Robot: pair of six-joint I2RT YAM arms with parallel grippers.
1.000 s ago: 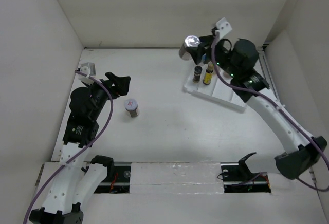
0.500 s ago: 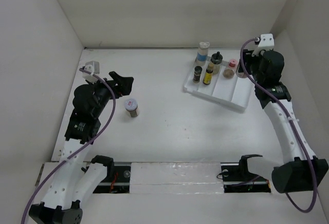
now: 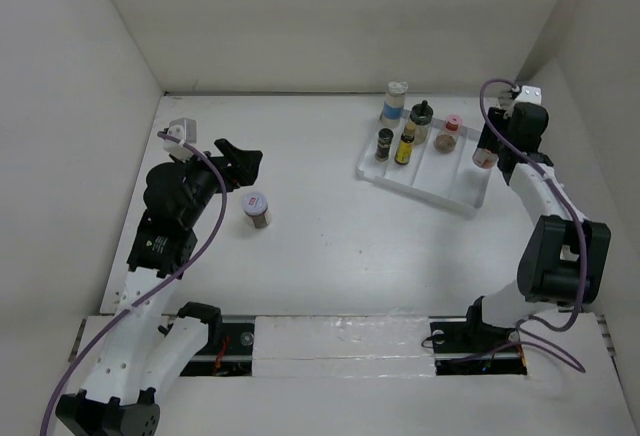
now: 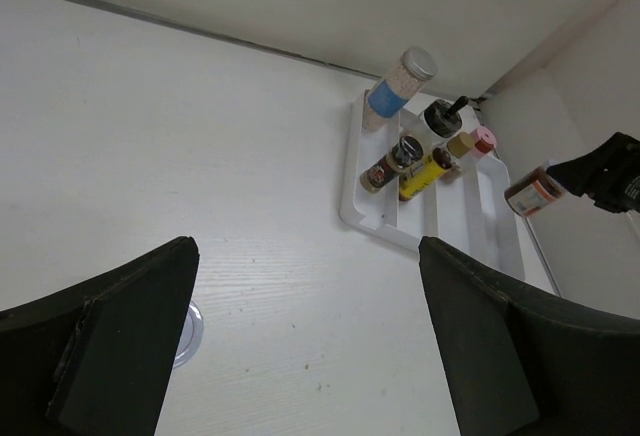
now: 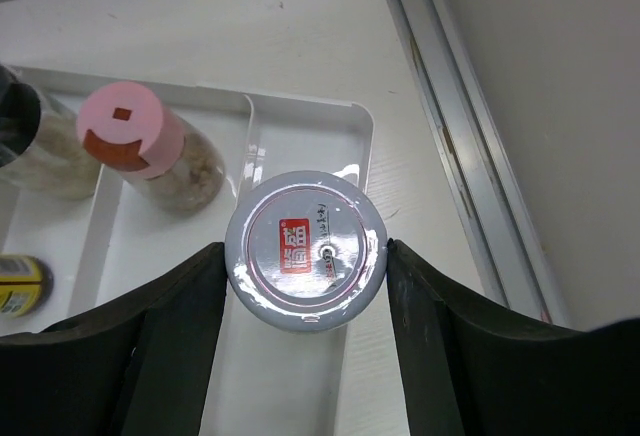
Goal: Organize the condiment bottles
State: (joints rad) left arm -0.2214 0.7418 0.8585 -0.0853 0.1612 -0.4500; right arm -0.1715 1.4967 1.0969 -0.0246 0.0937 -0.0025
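Left gripper (image 3: 240,161): parted wide and empty, raised over bare tabletop on the left side, up and left of the loose jar.
Left fingers (image 4: 125,346): 2, dark, framing the wrist view with only table between them.
Loose jar (image 3: 256,209): upright and alone on the table (image 3: 340,246), purplish-white lid, well apart from the tray. Only an arc of its lid visible in the left wrist view, at the inner edge of the left finger.
Right gripper (image 5: 305,256): part open, pressed from both sides against the held jar.
Held jar (image 3: 485,157): silver lid with a red square label, red-brown band on the body. Over the rightmost compartment of the tray, near its far right corner. Lifted or resting on the tray floor: cannot tell.
Tray (image 3: 430,181): white, split into long lanes, set at an angle at the far right of the table.
Pink-lidded jar (image 5: 130,131): upright in the lane just left of the held jar, 1 divider between them, not touching.
Black-capped jar (image 3: 421,119): upright, further left, at the far end of the tray.
Yellow bottle (image 3: 405,144): tan cap, just in front of the black-capped jar.
Small dark bottle (image 3: 385,144): just beside the yellow bottle, on its left.
Blue-labelled jar (image 3: 395,103): tallest of the group, pale lid, at the tray's far left corner. Inside or outside the rim: cannot tell.
Count: 5 at the tray, 1 in the right gripper, 1 loose on the table.
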